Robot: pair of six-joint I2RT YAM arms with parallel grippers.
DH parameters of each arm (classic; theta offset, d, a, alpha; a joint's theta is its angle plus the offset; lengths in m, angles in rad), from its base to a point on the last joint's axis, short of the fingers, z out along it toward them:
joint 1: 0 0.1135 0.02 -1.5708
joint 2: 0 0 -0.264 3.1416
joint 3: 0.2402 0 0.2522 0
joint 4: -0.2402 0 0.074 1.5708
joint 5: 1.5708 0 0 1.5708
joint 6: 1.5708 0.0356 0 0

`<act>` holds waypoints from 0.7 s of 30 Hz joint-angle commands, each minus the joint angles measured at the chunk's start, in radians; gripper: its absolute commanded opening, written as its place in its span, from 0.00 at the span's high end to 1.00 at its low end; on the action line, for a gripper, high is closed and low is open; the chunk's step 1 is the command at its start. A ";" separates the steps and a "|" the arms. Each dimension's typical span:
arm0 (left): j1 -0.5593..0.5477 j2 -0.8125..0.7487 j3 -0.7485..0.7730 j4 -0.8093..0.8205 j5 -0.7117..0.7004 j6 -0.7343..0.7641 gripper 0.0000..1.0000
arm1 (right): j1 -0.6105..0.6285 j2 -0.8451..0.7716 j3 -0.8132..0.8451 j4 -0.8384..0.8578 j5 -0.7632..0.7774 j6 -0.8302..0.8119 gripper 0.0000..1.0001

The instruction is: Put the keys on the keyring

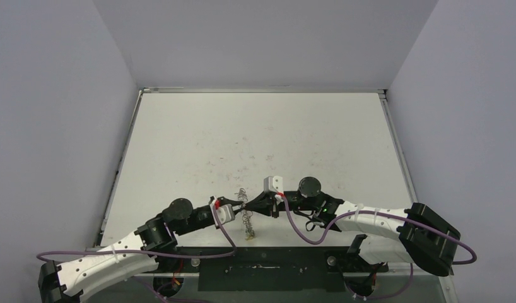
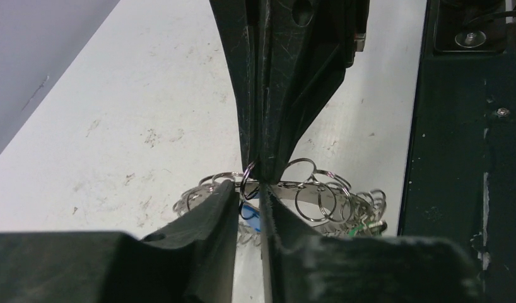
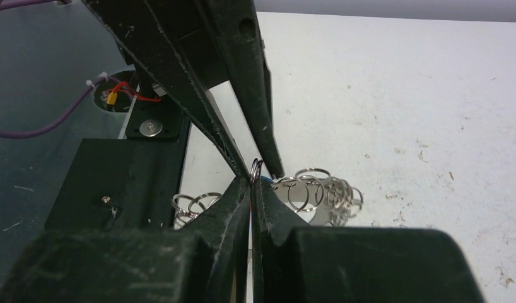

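Work was confined to the near middle of the table (image 1: 255, 132), where your two arms met. The keyring (image 1: 246, 218) was held up between them, standing on edge in the overhead view. Whether its lower edge touched the table could not be told.

Risk, in my judgement: the keyring hung from a single small loop. Any tug from your left side could twist it out of the right grip or pull the loop away from the key. An off-centre squeeze could flick the key loose.

Your right pincer (image 3: 251, 189) was nearly closed, pinching one small wire loop (image 3: 256, 169) on the keyring's edge. Your left pincer (image 2: 248, 208) stood at a narrow gap, its tips just beside that loop, with a blue key tag (image 2: 253, 216) between its fingers. Whether the tag was clamped could not be told.
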 commanded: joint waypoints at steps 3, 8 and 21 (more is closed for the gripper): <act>-0.004 0.007 0.034 0.099 0.054 0.008 1.00 | 0.001 -0.040 0.014 0.085 -0.032 -0.009 1.00; -0.002 -0.035 0.041 0.032 0.033 0.008 1.00 | -0.001 -0.050 0.011 0.065 -0.008 -0.018 1.00; -0.004 0.096 0.258 -0.321 -0.024 0.004 1.00 | -0.001 -0.101 0.023 -0.032 0.080 -0.071 0.50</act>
